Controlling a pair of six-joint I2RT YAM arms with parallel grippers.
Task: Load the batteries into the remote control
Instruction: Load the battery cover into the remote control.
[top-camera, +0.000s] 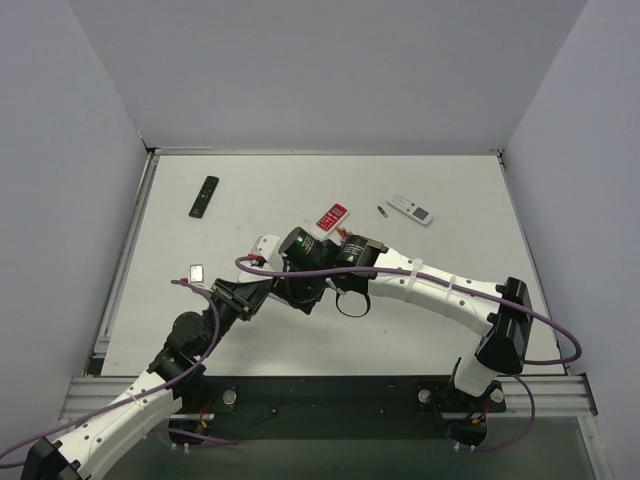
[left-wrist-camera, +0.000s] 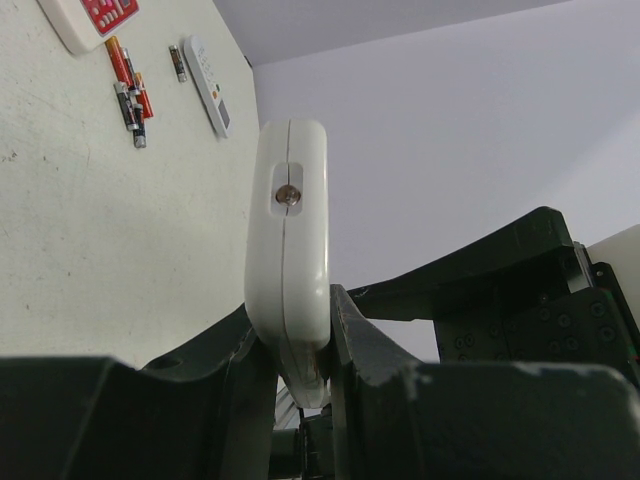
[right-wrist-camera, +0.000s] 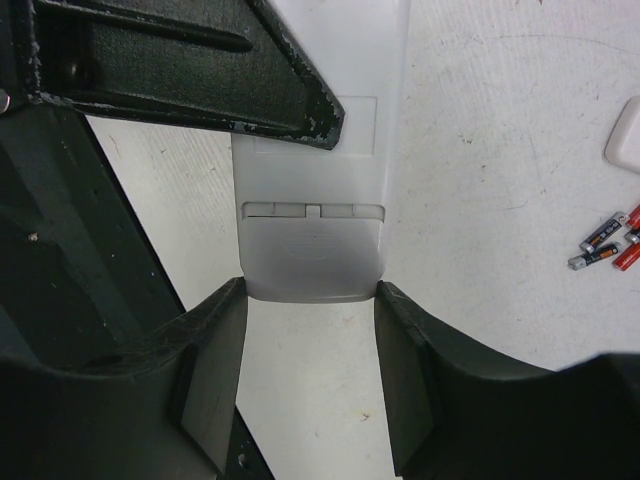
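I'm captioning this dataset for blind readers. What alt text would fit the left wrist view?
The left gripper is clamped on the white remote control, which is seen edge-on and rises from between its fingers. On the table behind lie loose batteries, a red-and-white remote and another white remote.

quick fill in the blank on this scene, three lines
1. The left gripper is ___ on the remote control.
2. The batteries lie on the ___, not in the remote control.
3. The slim remote at far left is ___.
Missing: shut; table; black.
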